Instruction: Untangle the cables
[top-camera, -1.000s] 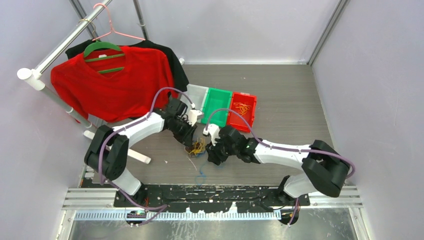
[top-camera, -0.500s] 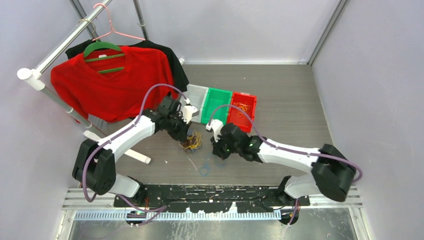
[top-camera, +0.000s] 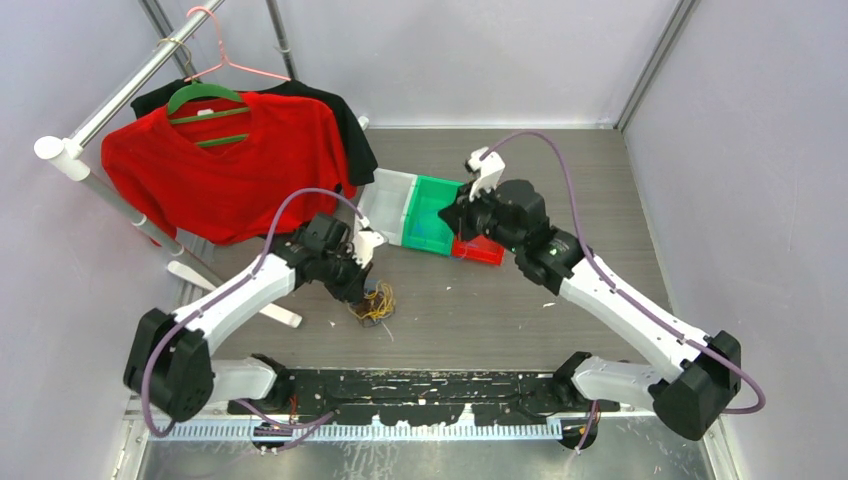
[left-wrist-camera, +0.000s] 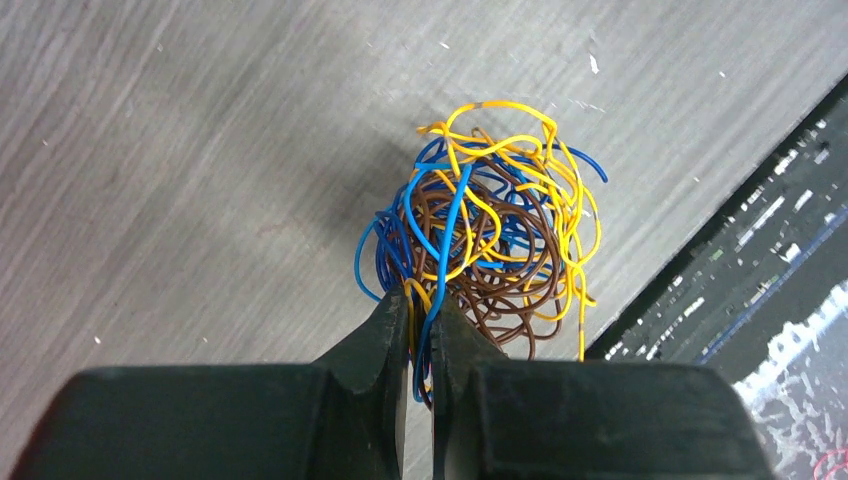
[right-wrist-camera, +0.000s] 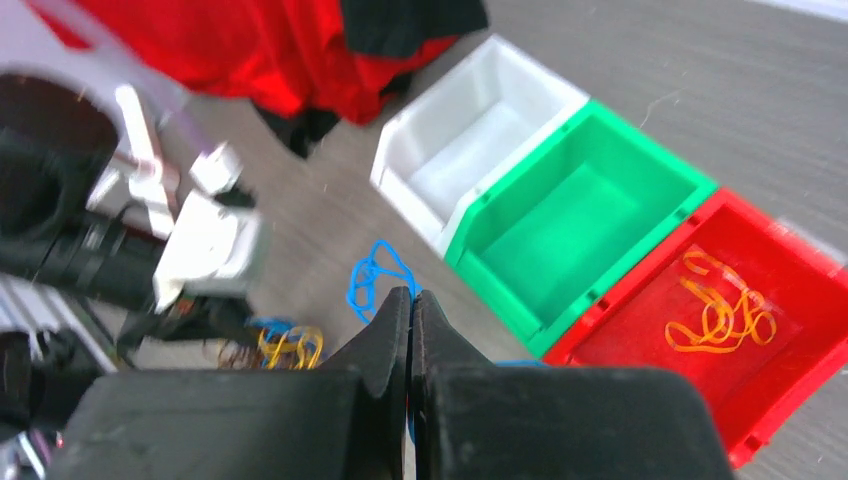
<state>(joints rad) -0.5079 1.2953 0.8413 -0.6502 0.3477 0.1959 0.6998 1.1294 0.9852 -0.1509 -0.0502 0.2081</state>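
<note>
Left wrist view puts you right on the clump (left-wrist-camera: 490, 240). It is a roundish knot of blue, yellow and brown strands lying on the table (left-wrist-camera: 200, 150), just ahead of the left gripper (left-wrist-camera: 420, 310). Its jaws are pinched nearly together on a few strands at the clump's near edge. The knot has no real long axis; loops stick out every way, with the yellow ones arching farthest from the fingertips.

Your right gripper (right-wrist-camera: 410, 300) is closed on a single blue cable (right-wrist-camera: 372, 282), carried well apart from the clump. The cable shows as a small loop poking out ahead of the fingertips and slightly to their left. Its length runs roughly in line with the fingers, and a bit of blue also shows behind them.

By my reading you are mid-sort, with one strand pulled free and on its way to a bin. Ahead and to the right of the right gripper sit the white bin (right-wrist-camera: 405, 200), the green bin (right-wrist-camera: 495, 290) and the red bin (right-wrist-camera: 800, 330). The red one holds orange cables (right-wrist-camera: 720, 310), and the other two look bare.

For the next move, swing the right gripper over one of the unfilled bins. Part the fingers there and let the blue cable drop. Keep the left one pinning the clump for the next pull.
</note>
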